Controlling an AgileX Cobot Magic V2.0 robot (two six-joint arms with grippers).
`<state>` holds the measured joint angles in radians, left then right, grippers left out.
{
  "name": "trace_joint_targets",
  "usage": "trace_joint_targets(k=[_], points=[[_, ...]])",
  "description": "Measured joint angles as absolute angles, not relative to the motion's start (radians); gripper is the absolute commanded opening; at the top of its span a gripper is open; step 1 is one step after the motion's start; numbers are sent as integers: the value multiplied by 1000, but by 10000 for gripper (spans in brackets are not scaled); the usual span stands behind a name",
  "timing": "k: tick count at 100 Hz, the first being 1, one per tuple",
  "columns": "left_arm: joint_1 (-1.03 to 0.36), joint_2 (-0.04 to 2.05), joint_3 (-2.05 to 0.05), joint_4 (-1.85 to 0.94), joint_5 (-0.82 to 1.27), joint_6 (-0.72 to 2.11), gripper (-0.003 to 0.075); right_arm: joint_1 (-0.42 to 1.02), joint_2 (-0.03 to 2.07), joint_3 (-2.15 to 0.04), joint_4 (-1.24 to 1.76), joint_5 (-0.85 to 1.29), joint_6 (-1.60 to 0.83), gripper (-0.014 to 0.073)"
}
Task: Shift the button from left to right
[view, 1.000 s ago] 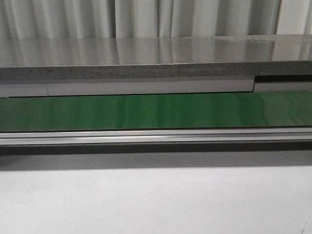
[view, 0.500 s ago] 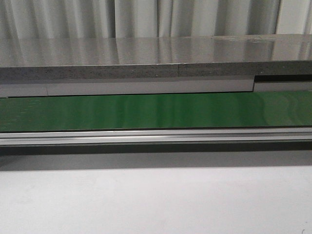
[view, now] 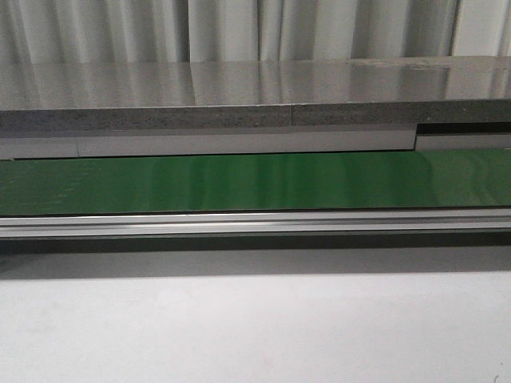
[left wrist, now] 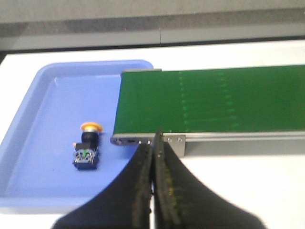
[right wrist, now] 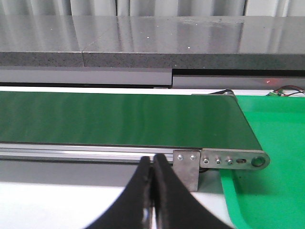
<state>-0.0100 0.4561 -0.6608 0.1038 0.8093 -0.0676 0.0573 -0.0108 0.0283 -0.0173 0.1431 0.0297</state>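
In the blue tray [left wrist: 28,143] beside the belt's [left wrist: 214,100] end, your button [left wrist: 87,143] lies on its side, cap pointing away from the left claw [left wrist: 153,157]. Both claws are closed and empty; left is nearer.

The button [left wrist: 87,145] lies on its side in a tray [left wrist: 43,90] just off the left end of the belt [view: 255,182]. Another tray [right wrist: 271,143] sits at the belt's right end. A shelf [view: 239,96] runs behind the belt, a table [view: 255,327] before it.
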Motion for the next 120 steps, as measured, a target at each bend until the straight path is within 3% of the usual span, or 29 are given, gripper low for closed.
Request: trace_joint_targets(k=[53,62,79,86,120], points=[[-10,545,-741,27,915,-68,-13,57,-11,28,-17,143,30,-67],[-10,545,-741,26,917,-68,79,57,-11,28,-17,143,30,-67],[-10,545,-741,26,938,-68,462,57,-11,28,-17,143,30,-67],[-10,545,-741,25,943,-68,557,57,-11,28,-17,143,30,-67],[-10,549,-749,14,955,-68,578,57,-11,28,-17,143,30,-67]])
